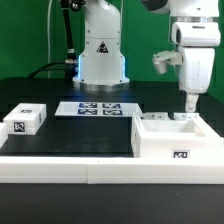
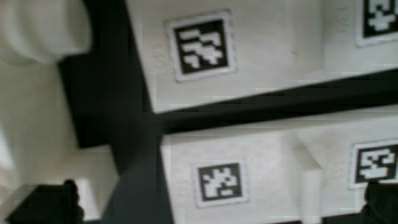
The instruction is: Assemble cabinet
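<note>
Lower gripper (image 1: 188,106), fully open and no load visible, straight onto wall of cabinet (image 1: 155,142) at lower right of the exterior view, centring fingers before closing.

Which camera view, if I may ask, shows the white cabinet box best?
The exterior view: the whole cabinet box sits at its right, front tag visible, under the claw. The wrist view shows only blurred tagged white surfaces.
</note>
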`<state>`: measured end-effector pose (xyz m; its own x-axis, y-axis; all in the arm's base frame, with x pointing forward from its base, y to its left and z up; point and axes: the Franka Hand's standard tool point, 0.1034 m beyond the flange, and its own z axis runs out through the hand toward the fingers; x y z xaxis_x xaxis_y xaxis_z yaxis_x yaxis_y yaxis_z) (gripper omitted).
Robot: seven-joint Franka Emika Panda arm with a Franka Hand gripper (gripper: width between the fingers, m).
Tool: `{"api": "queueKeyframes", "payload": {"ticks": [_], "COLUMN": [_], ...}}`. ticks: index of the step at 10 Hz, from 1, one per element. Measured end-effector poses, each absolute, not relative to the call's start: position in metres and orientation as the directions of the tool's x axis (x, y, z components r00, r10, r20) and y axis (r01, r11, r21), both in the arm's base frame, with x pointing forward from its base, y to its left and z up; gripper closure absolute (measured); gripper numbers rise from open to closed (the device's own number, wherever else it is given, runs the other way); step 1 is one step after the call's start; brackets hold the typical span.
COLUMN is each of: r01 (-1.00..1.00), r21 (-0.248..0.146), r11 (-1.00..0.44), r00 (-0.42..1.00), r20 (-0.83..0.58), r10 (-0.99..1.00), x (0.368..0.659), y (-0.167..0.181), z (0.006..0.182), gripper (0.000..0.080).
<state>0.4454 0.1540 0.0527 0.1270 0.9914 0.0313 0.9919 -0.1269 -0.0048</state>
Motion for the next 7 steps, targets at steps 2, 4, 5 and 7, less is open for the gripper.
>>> {"api": "queueKeyframes", "payload": {"ticks": [2,4,5,7], "r01": [0.994,0.994,0.993,0.993], "r21": [-0.009,-0.02,-0.023,-0.034], "r11": [-0.111,-0.112,-0.113,-0.117], "r00": [0.112,0.113,0.114,0.119], "r20": [0.047,0.056,0.059,0.062], "r10": [0.993,0.992,0.992,0.991], "x": [0.439,0.434,0.431,0.428], "y": [0.165,0.168,0.169,0.17], "z": [0.044,0.031,0.027,0.02], "gripper": [0.0002,0.0002,0.0002,0.0002]}}
